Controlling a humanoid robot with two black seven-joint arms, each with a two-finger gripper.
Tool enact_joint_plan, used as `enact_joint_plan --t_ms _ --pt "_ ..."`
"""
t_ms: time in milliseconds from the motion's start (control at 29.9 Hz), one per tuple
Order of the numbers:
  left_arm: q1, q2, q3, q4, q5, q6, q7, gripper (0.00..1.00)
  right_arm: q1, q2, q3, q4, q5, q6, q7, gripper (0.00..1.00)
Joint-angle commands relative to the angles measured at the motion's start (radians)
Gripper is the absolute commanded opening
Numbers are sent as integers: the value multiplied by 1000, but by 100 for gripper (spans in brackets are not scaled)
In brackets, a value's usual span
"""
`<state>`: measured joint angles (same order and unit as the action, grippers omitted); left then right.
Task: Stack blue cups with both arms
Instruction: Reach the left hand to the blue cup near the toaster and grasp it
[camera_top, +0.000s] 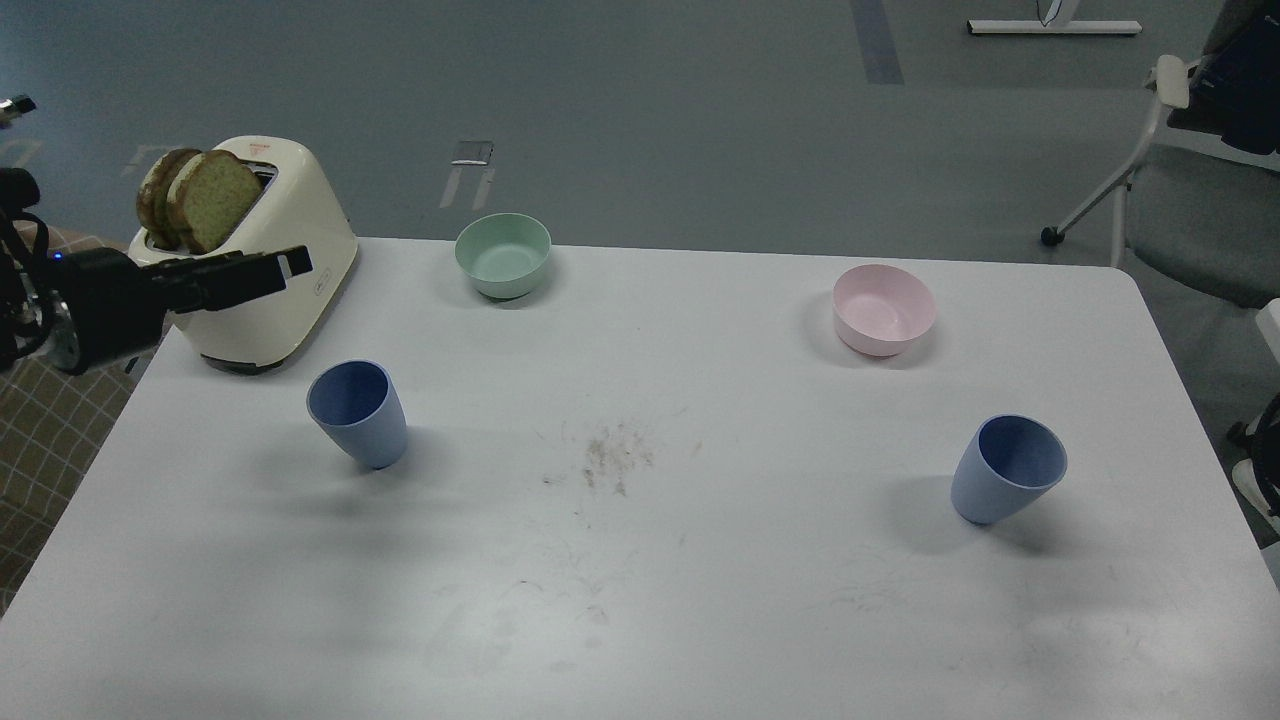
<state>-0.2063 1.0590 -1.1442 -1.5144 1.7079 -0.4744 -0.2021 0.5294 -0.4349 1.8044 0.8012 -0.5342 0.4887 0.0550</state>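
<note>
Two blue cups stand upright and apart on the white table (640, 600): the left cup (357, 412) in front of the toaster, the right cup (1008, 468) near the right edge. My left gripper (275, 268) reaches in from the left edge at toaster height, pointing right, up and to the left of the left cup and not touching it. It is seen edge-on as one dark bar, so its fingers cannot be told apart. It holds nothing that I can see. My right gripper is out of view; only a bit of dark cable (1262, 430) shows at the right edge.
A cream toaster (300, 205) with two bread slices (205, 200) stands at the back left. A mint-green bowl (503, 254) and a pink bowl (884, 308) sit toward the back. Crumbs (615, 455) lie mid-table. An office chair (1190, 210) stands off the right corner.
</note>
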Motion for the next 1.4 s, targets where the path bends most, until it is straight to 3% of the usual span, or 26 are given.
enact_joint_plan --t_ms 0,267,802,903,1003,1036,1203,1370 --pt "1 1 54 14 136 2 -11 83 -2 -5 4 1 11 0 0 100" --pt "-16 -86 136 126 246 40 -13 77 -9 -11 27 3 11 0 0 100" --pt "-21 -135 143 128 251 40 -10 69 -26 -16 30 3 11 0 0 100" --pt "-21 -151 144 129 254 40 -8 60 -26 -16 35 3 11 0 0 100" --pt "-22 -157 156 129 259 40 -8 45 -28 -19 35 1 11 0 0 100" --pt "-22 -157 156 129 259 40 -8 45 -28 -19 35 1 11 0 0 100" --pt "-31 -157 182 129 282 37 -20 3 -28 -19 35 1 11 0 0 100" --pt "-44 -157 190 125 282 36 -20 0 -28 -21 35 1 11 0 0 100"
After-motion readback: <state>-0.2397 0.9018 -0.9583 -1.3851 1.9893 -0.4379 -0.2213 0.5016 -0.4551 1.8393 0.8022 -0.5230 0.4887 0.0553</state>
